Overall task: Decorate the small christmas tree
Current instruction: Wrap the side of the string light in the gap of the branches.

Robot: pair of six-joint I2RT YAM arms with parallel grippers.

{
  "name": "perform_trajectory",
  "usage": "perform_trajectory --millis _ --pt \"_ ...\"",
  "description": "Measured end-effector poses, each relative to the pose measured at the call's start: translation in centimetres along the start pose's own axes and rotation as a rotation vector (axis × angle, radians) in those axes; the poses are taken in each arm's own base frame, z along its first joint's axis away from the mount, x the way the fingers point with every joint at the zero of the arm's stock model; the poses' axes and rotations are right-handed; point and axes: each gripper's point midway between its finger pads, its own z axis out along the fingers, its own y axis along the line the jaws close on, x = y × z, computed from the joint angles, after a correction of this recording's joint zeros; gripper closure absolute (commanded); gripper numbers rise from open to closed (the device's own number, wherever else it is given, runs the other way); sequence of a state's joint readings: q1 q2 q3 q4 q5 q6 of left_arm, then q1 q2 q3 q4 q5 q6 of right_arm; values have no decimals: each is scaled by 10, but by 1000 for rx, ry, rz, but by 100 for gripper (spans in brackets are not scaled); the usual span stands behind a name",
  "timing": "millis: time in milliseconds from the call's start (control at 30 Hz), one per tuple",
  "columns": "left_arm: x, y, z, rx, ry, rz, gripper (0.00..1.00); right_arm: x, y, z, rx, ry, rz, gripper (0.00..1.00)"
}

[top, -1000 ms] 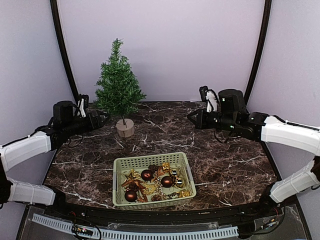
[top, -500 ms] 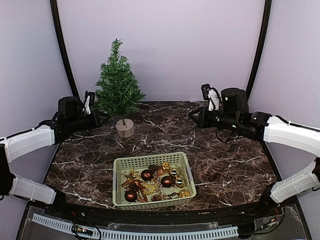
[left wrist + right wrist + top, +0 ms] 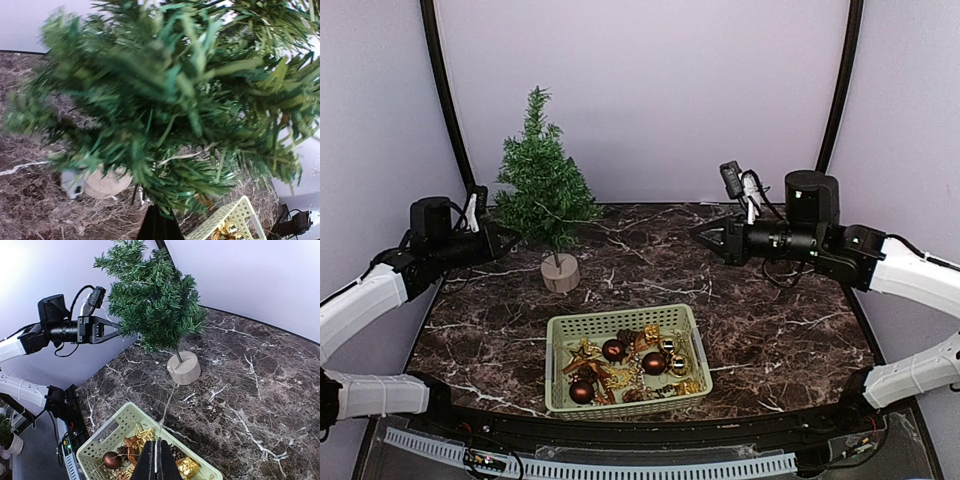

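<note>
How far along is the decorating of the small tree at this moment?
Done: a thin string garland lies across the branches of the small christmas tree. In hand: the left gripper is shut on its lower branches, and the tree leans toward that arm; the right gripper is shut on the thin string that runs to the tree. Left: all the other ornaments lie in the green basket, none hung yet.

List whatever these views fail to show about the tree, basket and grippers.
- Fingertips of the left gripper: top view, buried in the lower branches of the small christmas tree.
- Branch detail: left wrist view, smeared by blur on the left half.
- The basket: left wrist view, cut off by the bottom edge.
- The ornaments: top view, too small and tangled to count.
</note>
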State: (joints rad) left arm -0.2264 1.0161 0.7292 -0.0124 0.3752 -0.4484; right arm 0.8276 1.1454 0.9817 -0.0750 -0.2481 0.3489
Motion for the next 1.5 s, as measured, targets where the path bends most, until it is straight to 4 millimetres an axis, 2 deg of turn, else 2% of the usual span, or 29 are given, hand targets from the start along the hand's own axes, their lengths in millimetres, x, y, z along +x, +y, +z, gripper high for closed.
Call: perform_trajectory --millis 133,300,433,633,833,900,933,1000,1067,1167,1267,1300,1400,1500 --pt "1 29 -5 -50 -10 -46 100 3 7 2 -28 11 -2 100" --pt "-2 48 5 -63 -12 -67 100 -5 6 11 -21 -30 20 100" --pt "0 63 20 -77 9 -76 100 -5 -12 24 56 -55 76 100" --pt "-11 78 43 -82 8 -46 99 14 -48 47 199 -35 161 100" --pt "-27 88 63 -89 -17 -8 80 31 -72 64 289 -7 202 100" --pt "-32 92 66 -102 -26 1 63 34 -74 69 298 1 210 100" --pt "-36 93 67 -109 -33 6 51 34 -75 71 298 2 213 100" --pt "-42 94 64 -129 -52 18 37 33 -75 73 297 2 214 100" --pt "-46 95 58 -161 -69 28 31 32 -75 73 295 -2 213 100" --pt "-57 83 37 -206 -117 42 28 30 -74 73 292 -7 212 100" --pt "-58 45 17 -190 -165 79 28 30 -74 73 293 -6 212 100" --pt "-54 26 14 -164 -169 91 28 30 -74 73 293 -6 212 100" --pt "-35 -13 12 -94 -154 96 27 30 -74 73 293 -6 212 100" --pt "-11 -20 18 -75 -106 56 25 30 -74 73 293 -6 211 100"
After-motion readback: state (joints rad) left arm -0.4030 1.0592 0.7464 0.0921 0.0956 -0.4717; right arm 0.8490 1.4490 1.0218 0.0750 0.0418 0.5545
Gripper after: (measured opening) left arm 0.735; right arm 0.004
